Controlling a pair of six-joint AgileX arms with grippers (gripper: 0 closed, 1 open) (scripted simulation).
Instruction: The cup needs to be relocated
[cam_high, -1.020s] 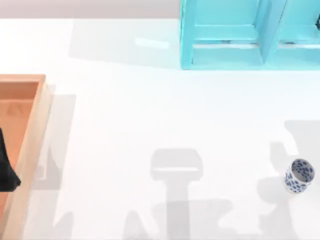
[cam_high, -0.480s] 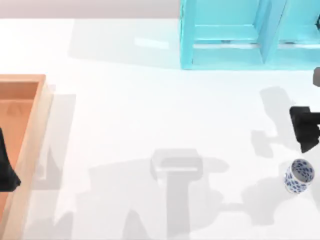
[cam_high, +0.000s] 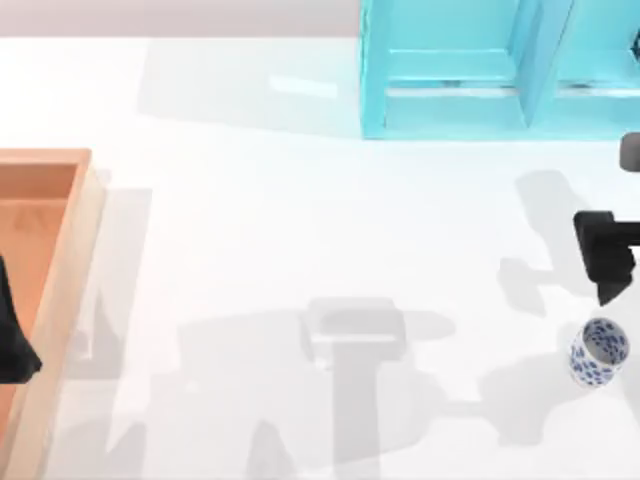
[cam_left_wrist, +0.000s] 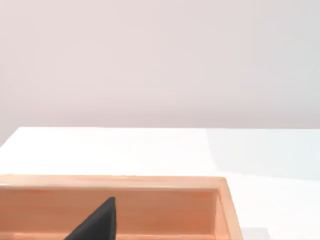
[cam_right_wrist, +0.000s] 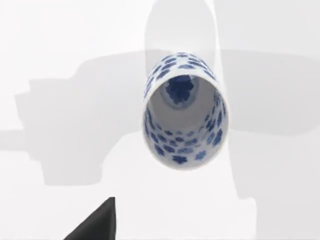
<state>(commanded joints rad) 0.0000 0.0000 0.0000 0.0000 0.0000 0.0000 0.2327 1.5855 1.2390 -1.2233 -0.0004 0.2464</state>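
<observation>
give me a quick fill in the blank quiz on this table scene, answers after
1. The cup stands near the top view's ____ edge of the table.
2. The cup's blotches are ____.
3. The shelf at the far side is ____ in colour.
4. The right claw is beside the cup, while the left claw is over the ____ tray.

Answers: right; blue; turquoise; wooden

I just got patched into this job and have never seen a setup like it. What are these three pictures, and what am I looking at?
Two AgileX arms work at a white table. One picture looks down from overhead; the other two come from cameras on each arm's wrist. The right gripper hangs near the table's right edge, just beyond the small blue-flowered cup, which stands upright and is not held. The right wrist camera looks into that cup. The left gripper sits parked over a wooden tray on the left. A turquoise shelf stands at the far side.
</observation>
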